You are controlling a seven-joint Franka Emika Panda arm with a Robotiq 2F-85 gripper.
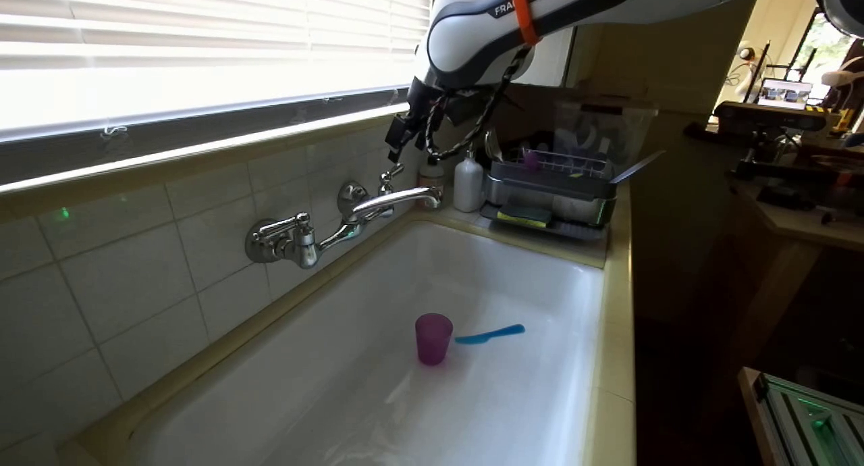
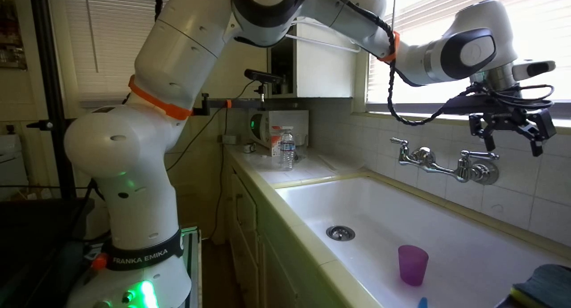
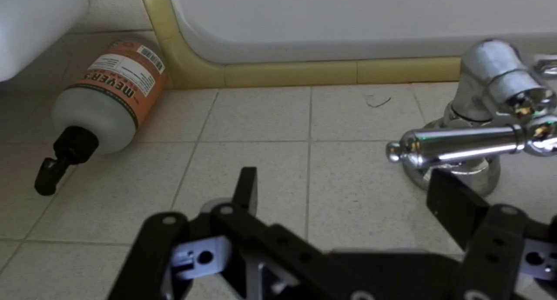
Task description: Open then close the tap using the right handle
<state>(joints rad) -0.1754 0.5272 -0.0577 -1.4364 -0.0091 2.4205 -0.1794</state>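
The chrome tap is mounted on the tiled wall above the sink, with its spout over the basin. Its right handle, also in an exterior view, has its lever pointing along the wall. The left handle also shows in an exterior view. My gripper, also in an exterior view, is open and empty beside and slightly above the right handle. In the wrist view my gripper has one finger close to the right handle's lever; no contact is visible.
A soap bottle stands by the wall past the handle. A white bottle and dish rack stand at the sink's end. A purple cup and blue knife lie in the sink. Window blinds hang above.
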